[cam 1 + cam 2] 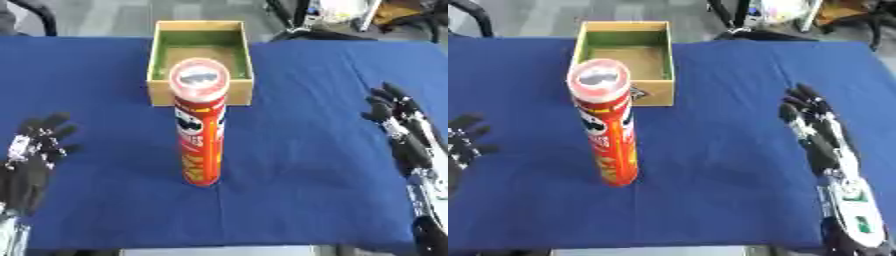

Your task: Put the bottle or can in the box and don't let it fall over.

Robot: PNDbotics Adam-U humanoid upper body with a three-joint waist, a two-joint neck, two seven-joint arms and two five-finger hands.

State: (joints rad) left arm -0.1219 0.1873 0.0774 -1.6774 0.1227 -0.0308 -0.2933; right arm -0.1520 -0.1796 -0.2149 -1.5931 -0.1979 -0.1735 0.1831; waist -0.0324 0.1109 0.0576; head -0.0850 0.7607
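A tall red crisp can (201, 132) with a clear lid stands upright in the middle of the blue table (297, 165). Behind it sits an open wooden box (200, 45) with green inner walls and nothing inside. My left hand (35, 150) hovers at the table's left edge, fingers straight and spread, holding nothing. At the right edge my right hand (814, 131) hovers with its fingers stretched forward, also holding nothing. Both hands are well apart from the can.
Chair legs and cluttered items (350, 15) stand beyond the table's far edge. Blue cloth lies bare on either side of the can and between it and each hand.
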